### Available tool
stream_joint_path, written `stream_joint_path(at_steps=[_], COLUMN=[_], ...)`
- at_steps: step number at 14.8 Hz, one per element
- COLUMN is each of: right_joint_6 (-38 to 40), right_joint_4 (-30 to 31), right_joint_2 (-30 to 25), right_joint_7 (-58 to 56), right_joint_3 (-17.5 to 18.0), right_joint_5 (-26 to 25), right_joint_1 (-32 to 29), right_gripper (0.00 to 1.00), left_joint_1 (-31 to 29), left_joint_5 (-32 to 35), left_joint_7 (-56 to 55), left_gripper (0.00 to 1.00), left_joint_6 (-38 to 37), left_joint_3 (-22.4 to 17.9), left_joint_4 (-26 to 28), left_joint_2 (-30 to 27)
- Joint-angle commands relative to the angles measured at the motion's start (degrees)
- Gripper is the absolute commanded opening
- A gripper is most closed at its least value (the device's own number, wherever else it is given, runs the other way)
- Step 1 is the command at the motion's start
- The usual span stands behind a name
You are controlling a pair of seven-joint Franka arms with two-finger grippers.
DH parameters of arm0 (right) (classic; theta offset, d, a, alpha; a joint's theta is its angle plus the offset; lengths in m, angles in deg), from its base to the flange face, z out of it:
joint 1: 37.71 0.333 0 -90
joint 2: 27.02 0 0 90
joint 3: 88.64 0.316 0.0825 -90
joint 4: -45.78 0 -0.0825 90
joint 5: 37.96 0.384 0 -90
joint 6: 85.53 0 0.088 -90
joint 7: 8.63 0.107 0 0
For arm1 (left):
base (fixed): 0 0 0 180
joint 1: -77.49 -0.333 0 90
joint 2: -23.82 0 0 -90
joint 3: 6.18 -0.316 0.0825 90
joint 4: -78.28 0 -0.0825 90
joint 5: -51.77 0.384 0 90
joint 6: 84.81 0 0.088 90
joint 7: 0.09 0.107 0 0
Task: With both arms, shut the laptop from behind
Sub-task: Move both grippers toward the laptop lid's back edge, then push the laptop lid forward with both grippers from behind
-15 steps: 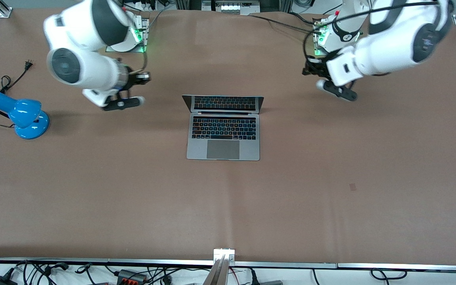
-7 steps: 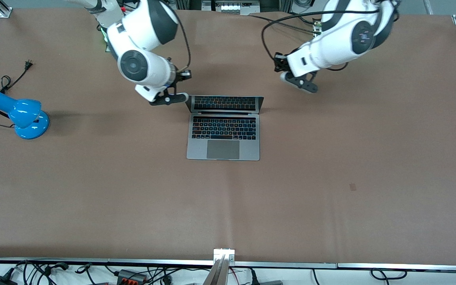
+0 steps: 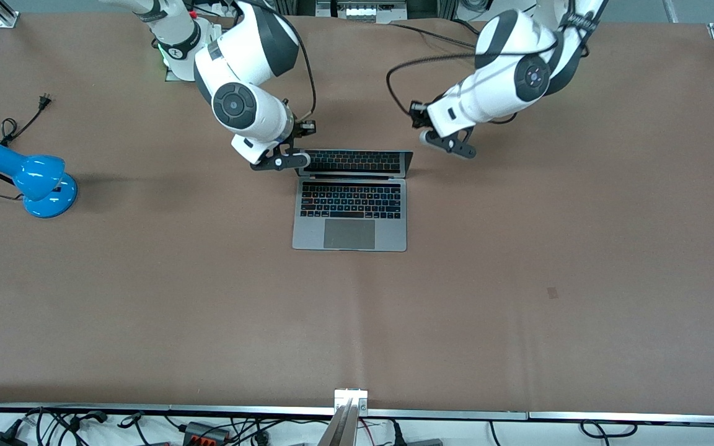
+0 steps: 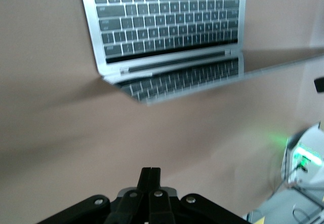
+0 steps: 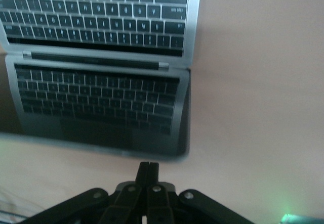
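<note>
One laptop (image 3: 349,214) lies open mid-table, trackpad toward the front camera, its lid upright with the long hinge edge running along the table. The right gripper (image 3: 282,162), fingers pressed together, hangs at the lid's top corner, seemingly touching it. The left gripper (image 3: 450,144), also pinched shut and empty, hovers just off the other corner, its arm bent downward.

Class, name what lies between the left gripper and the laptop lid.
Nothing: the front view shows bare brown table between the left gripper and the laptop lid.
</note>
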Motion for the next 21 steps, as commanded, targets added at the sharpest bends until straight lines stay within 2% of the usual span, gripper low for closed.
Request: stream_joint_path(at_steps=[1,4,8,11,17,21], right_joint_6=[-3.68,-4.84,-5.54,-6.59,-6.86,-6.86], right_joint_4=[-0.7,-3.24,-6.5,-8.61,-14.84,-18.54], right_joint_2=[1.74,3.59,4.82,6.4,12.02,16.24], right_joint_7=[0.94,1.38,2.08,2.52,4.9,4.9], right_joint_3=[-0.32,-0.58,-1.63,-2.6,-2.87,-3.39], right_joint_5=[0.97,0.88,0.35,-0.52,-5.53,-6.59], right_joint_1=[0.27,-0.25,-0.69,-0.87,-0.69,-0.87], right_gripper=[0.0,0.0,0.0,0.0,0.0,0.0], left_joint_1=[-0.61,-0.44,-0.26,-0.35,-0.35,-0.35], left_joint_5=[-0.21,-0.12,-0.03,-0.03,0.05,4.45], left_joint_7=[-1.2,-1.29,-1.2,-0.85,-0.94,-1.29], left_gripper=[0.0,0.0,0.0,0.0,0.0,0.0], left_joint_6=[3.22,7.96,10.43,16.22,16.94,16.94], left_joint_3=[1.36,1.71,1.62,1.62,0.4,-1.01], left_joint_4=[-3.27,-4.85,-5.47,-5.99,-11.0,-13.12], left_joint_2=[6.52,11.26,12.94,15.83,22.25,24.45])
